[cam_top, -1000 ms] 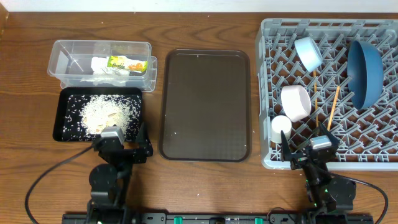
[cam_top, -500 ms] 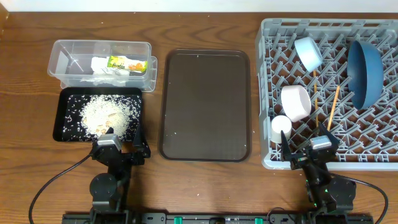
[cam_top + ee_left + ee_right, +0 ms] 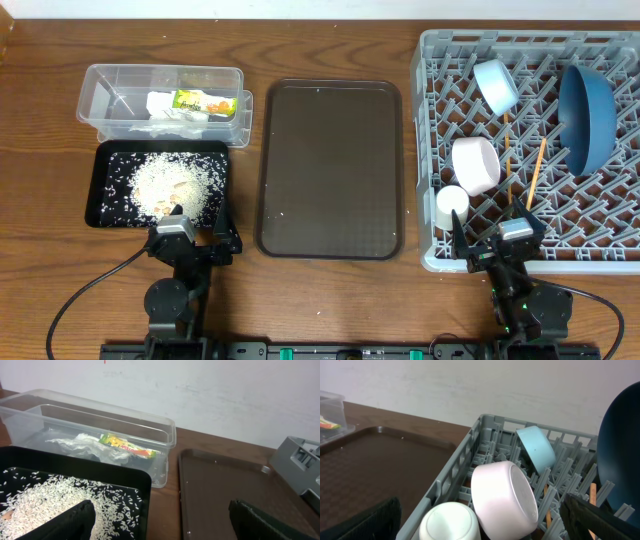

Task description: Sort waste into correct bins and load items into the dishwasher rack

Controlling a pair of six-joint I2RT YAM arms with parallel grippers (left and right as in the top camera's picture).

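Note:
The clear tub point(image 3: 100, 95) holds the crumpled tissue point(image 3: 168, 119) and the yellow-green wrapper point(image 3: 196, 101). Rice scraps point(image 3: 168, 182) lie in the black tray point(image 3: 92, 190). In the grey rack point(image 3: 428, 150) sit the dark blue bowl point(image 3: 587, 118), light blue bowl point(image 3: 495, 85), white bowl point(image 3: 476, 165), white cup point(image 3: 452, 205) and two chopsticks point(image 3: 537, 172). My left gripper point(image 3: 195, 238) is open at the black tray's near right corner. My right gripper point(image 3: 497, 232) is open over the rack's near edge, by the cup point(image 3: 450, 522) and white bowl point(image 3: 505, 497). Neither holds anything.
A large brown serving tray point(image 3: 330, 170) lies between the bins and the rack, with a few stray grains on it. Bare wooden table runs along the front. A pale wall stands behind the table in both wrist views.
My left gripper has drawn slightly to the left and back toward the table's front edge, then stopped. The right arm and all objects are unchanged.

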